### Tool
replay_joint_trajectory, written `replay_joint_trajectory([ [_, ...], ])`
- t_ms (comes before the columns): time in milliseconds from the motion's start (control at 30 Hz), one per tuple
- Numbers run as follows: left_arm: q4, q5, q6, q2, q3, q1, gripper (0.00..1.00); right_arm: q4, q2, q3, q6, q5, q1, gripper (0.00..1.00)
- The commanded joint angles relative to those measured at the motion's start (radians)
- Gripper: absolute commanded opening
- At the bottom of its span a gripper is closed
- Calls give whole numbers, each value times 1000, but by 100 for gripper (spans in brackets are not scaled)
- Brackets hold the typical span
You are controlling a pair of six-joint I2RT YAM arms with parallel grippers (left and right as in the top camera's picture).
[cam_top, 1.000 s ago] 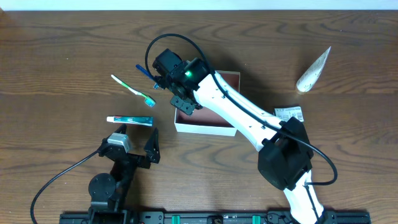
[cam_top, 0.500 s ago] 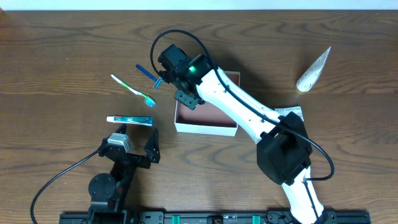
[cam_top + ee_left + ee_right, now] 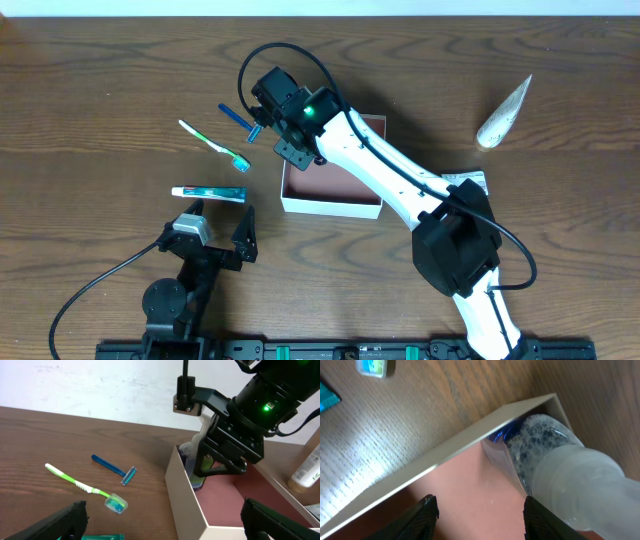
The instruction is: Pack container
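Right fingers [image 3: 427,512] shifted slightly, container [image 3: 330,207] square, shallow, white-walled, pink-brown inside

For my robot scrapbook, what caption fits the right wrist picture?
Clear bottle in a corner of the container; right gripper open above its pink floor.

Matt cardboard container [image 3: 330,207] on grained wooden table [image 3: 100,80].

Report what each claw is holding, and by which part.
Nothing. The left claw gapes empty; the right claw spans only container floor, the bottle beside it.
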Motion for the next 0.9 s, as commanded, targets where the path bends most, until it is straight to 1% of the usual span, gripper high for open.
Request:
replay_joint_trajectory([
  [0, -34, 10, 14, -5, -18, 6, 98, 12, 12, -3, -5, 3, -8, 56],
  [167, -34, 10, 14, -5, -18, 6, 98, 1, 12, -3, -6, 1, -6, 56],
  [333, -34, 10, 14, -5, -18, 6, 98, -58, 7, -2, 8, -39, 23, 57],
  [433, -34, 10, 14, -5, -18, 6, 98, -123, -2, -2, 90, -50, 48, 59],
  [633, -34, 10, 14, -5, -18, 6, 98, -253, -12, -2, 249, -117, 71, 58],
  [767, -34, 10, 14, -5, -18, 6, 98, -293, -26, -2, 314, -113, 84, 57],
  [867, -34, 10, 14, -5, -18, 6, 98, -312, -45, -2, 363, -65, 84, 54],
])
